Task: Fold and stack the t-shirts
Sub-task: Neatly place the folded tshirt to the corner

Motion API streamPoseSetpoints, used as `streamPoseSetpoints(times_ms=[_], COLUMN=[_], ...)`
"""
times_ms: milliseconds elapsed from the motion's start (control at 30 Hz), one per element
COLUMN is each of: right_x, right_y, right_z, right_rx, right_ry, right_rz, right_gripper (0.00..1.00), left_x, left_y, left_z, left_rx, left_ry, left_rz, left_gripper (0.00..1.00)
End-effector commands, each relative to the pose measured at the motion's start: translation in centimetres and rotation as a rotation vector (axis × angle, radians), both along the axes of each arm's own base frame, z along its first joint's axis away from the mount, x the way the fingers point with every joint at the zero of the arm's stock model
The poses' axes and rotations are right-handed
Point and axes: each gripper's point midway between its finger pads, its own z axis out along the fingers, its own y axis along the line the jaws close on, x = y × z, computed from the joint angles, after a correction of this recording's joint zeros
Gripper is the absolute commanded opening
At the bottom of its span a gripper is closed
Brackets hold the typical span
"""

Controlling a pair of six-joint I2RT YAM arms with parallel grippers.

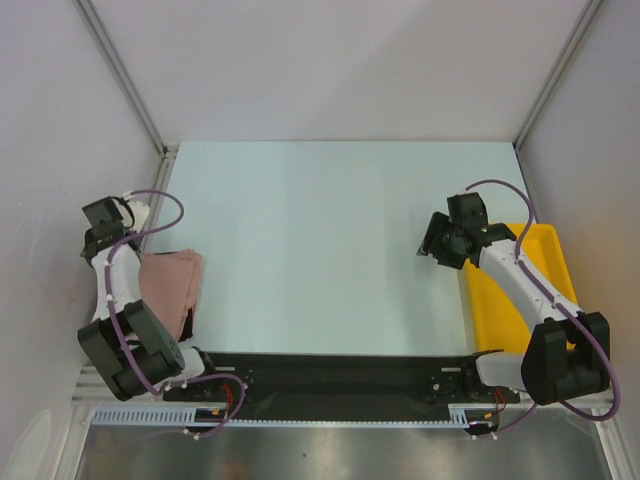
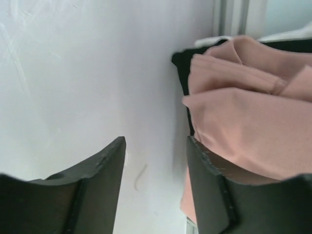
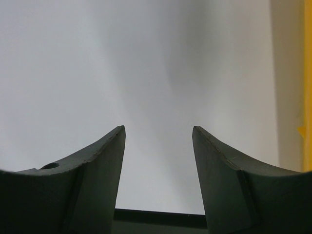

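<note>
At the near left table [image 1: 320, 220] edge, pink tee [image 1: 172, 283] lies folded, black tee [image 2: 181, 68] showing at its edge. Left fingers [image 2: 97, 180] spread, empty, just beside the pink cloth. Farther right, right fingers [image 3: 92, 180] spread, empty, above the table beside yellow tray [image 1: 548, 262].

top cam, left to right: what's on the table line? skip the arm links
left gripper → pink t-shirt → right gripper → yellow tray
</note>
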Motion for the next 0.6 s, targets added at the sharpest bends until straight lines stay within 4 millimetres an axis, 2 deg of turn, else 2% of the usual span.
streamPoseSetpoints(times_ms=[0,133,200,333,400,433,500,533,567], right_x=[0.7,0.5,0.4,0.0,0.1,0.1,0.2,0.2,0.2], right_y=[-0.2,-0.3,-0.2,-0.3,-0.3,-0.3,-0.3,-0.3,-0.2], right_z=[1.7,2.0,2.1,2.0,1.8,1.9,1.8,1.9,1.9], right_rx=[0.0,0.001,0.001,0.0,0.0,0.0,0.002,0.002,0.003], right_ry=[-0.049,-0.053,-0.052,-0.046,-0.041,-0.042,-0.039,-0.041,-0.043], right_rz=[-0.013,-0.013,-0.012,-0.013,-0.014,-0.016,-0.018,-0.018,-0.018], right_gripper=[0.63,0.63,0.63,0.63,0.63,0.63,0.63,0.63,0.63], left_x=[2.1,2.7,2.6,2.9,3.3,3.4,3.3,3.0,2.6], left_y=[0.6,0.4,-0.1,-1.3,-2.3,-2.7,-3.5,-3.7,-3.8], left_z=[3.1,0.8,-0.1,1.8,3.1,3.2,2.2,1.3,-0.4], left_rx=[0.026,-0.043,-0.09,-0.132,-0.14,-0.15,-0.189,-0.204,-0.224], left_ry=[-0.145,-0.101,-0.091,-0.17,-0.219,-0.227,-0.208,-0.187,-0.144], left_rz=[0.0,-0.003,0.008,0.002,-0.031,-0.042,-0.063,-0.062,-0.058], left_gripper=[0.57,0.39,0.35,0.33,0.28,0.18,0.0,0.0,0.0])
